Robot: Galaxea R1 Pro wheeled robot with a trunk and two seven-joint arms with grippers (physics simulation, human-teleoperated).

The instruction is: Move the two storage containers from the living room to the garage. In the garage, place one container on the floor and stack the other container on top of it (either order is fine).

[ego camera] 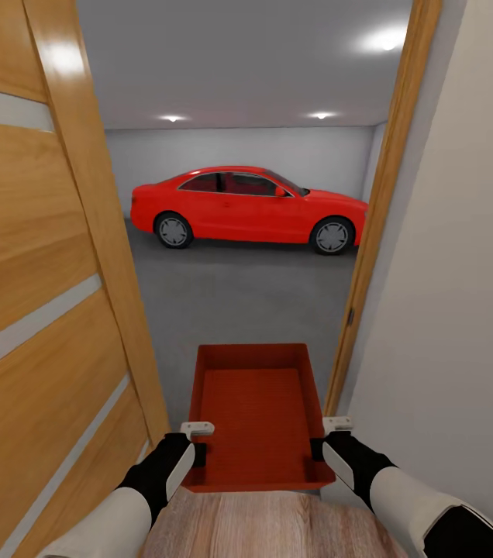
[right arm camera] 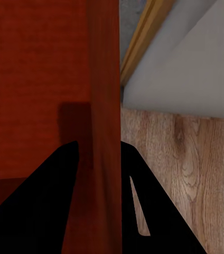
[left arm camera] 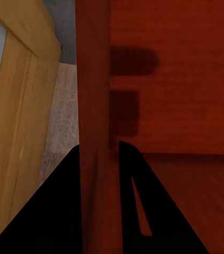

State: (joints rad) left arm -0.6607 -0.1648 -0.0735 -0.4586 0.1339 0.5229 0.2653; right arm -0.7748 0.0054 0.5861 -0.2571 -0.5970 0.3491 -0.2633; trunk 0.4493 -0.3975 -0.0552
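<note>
One red-orange storage container (ego camera: 254, 415) hangs in front of me in the doorway, open side up and empty. My left gripper (ego camera: 194, 443) is shut on its left wall (left arm camera: 93, 132), one finger on each side. My right gripper (ego camera: 325, 442) is shut on its right wall (right arm camera: 105, 106) the same way. Through the doorway lies the garage with its dark grey concrete floor (ego camera: 239, 298) and a red car (ego camera: 250, 205). Light wood plank flooring (ego camera: 262, 527) is under the container's near end. The second container is out of view.
An open wooden door (ego camera: 41, 294) stands close on the left. The wooden door frame (ego camera: 378, 209) and a pale wall (ego camera: 456, 294) stand close on the right. The gap between them is a little wider than the container.
</note>
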